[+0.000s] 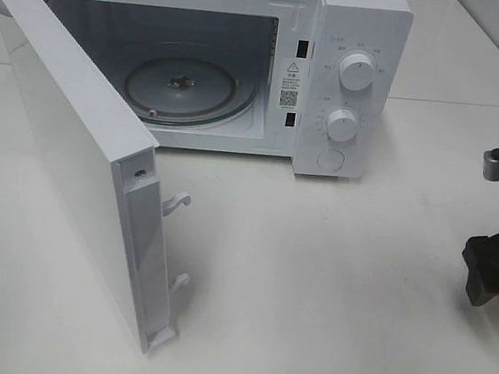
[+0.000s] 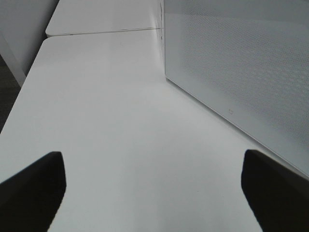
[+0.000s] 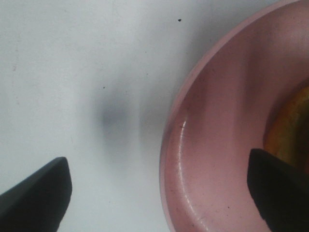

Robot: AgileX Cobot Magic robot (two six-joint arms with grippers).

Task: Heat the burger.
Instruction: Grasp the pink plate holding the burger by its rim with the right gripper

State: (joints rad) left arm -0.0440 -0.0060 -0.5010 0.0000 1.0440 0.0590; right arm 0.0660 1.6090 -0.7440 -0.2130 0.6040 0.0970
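Hovering wide open at the plate (image 3: 207, 96) rim, the right gripper (image 3: 157, 191) is being set for pickup; burger's (image 3: 292, 125) sitting on it, well apart from the open microwave (image 1: 354, 37). Firm rim pinch is probably being called for next.

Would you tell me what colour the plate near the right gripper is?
The plate is pink, clearest in the right wrist view.

Under the right tool (image 3: 157, 191), the pink plate (image 3: 222, 125) looks smooth and glossy, with a bright streak near its rim. The worktop (image 3: 72, 72) beside it is white, smooth and matt. The microwave (image 1: 374, 21) has a smooth white shell and a clear glass turntable (image 1: 188, 87). Its door (image 2: 241, 63), beside the left tool (image 2: 153, 191), is finely dotted.
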